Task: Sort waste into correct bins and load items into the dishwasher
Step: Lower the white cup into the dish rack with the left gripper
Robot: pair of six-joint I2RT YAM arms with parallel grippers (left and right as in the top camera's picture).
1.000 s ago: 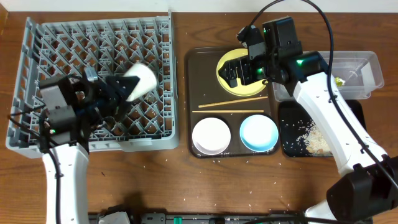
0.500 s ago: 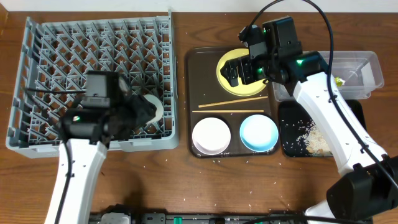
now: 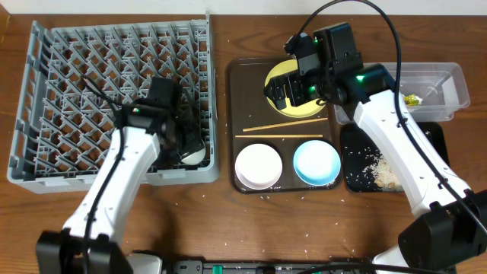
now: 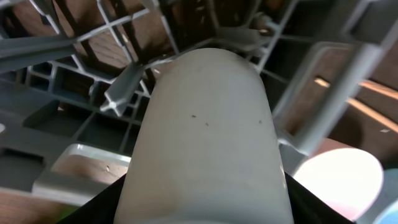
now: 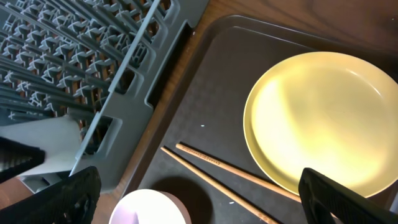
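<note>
One cup (image 4: pixel 205 137) has shifted right in the rack (image 3: pixel 76 68), left fingers (image 4: pixel 102 208) clamping it; right fingers (image 5: pixel 62 199) apart

One grey rack (image 3: pixel 46 91) at nine o'clock, one cup (image 4: pixel 205 137), one brown tray (image 3: pixel 245 99), one yellow plate (image 5: pixel 336 118), two bowls (image 3: pixel 259 166), two chopsticks (image 3: pixel 283 126), two bins (image 3: pixel 449 80) at three o'clock.

No lettering, label, brand or number can be read in any of the three views, and the print on the green-and-yellow snack wrapper (image 3: pixel 413 99) in the clear tub (image 3: pixel 450 76) is too small to make out.
</note>
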